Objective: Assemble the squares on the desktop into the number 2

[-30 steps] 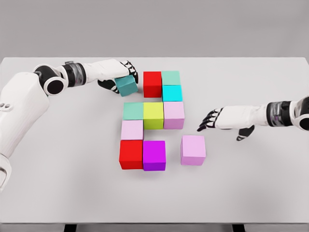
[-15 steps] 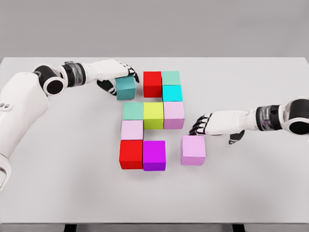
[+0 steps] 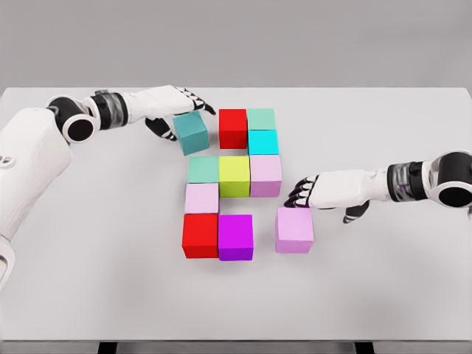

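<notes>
The teal cube [image 3: 192,132] has twisted askew under the left hand [image 3: 173,103].

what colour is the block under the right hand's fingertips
Light lilac-pink block, just below the right hand; the head view shows it.

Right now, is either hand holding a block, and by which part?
Left hand touches the teal cube at its upper left side; grip unclear. Right hand rests fingertips at the lilac cube's top edge, not grasping.
</notes>
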You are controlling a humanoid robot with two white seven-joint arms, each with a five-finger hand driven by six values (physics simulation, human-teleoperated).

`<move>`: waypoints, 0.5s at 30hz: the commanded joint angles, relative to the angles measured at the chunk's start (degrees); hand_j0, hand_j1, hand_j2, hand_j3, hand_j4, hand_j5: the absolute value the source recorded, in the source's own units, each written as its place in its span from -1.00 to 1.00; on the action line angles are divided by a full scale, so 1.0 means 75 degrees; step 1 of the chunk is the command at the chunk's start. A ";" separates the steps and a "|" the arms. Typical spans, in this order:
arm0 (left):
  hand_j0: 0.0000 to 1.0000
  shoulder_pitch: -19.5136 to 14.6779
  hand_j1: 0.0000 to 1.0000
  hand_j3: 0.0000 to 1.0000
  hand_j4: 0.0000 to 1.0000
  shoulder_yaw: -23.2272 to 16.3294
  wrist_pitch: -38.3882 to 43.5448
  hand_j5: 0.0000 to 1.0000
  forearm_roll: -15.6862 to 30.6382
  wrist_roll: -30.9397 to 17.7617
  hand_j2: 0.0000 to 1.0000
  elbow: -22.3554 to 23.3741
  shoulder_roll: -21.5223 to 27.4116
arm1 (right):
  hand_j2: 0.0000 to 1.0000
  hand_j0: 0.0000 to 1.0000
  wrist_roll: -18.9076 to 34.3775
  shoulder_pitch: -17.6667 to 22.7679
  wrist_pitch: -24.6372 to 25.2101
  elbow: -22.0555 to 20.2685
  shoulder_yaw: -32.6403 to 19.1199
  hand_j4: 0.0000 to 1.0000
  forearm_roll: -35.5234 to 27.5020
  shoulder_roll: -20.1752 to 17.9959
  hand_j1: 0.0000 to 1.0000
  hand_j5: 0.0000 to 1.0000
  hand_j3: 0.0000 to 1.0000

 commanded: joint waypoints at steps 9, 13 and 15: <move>0.01 0.0012 0.01 0.01 0.01 0.0428 0.0015 0.01 0.1011 -0.0345 0.01 -0.0040 0.0895 | 1.00 1.00 -0.0001 0.0000 0.0009 -0.0071 -0.0013 1.00 -0.0030 -0.0004 1.00 1.00 1.00; -0.15 0.0140 -0.15 -0.15 -0.15 0.0440 0.0015 -0.15 0.1046 -0.0404 -0.15 -0.0017 0.1141 | 1.00 1.00 -0.0001 -0.0047 0.0009 0.0175 -0.0095 1.00 -0.0042 -0.0016 1.00 1.00 1.00; -0.14 0.0269 -0.14 -0.14 -0.14 0.0499 0.0015 -0.14 0.1058 -0.0404 -0.14 -0.0005 0.1153 | 1.00 1.00 -0.0013 -0.0070 0.0009 0.0375 -0.0142 1.00 -0.0054 -0.0016 1.00 1.00 1.00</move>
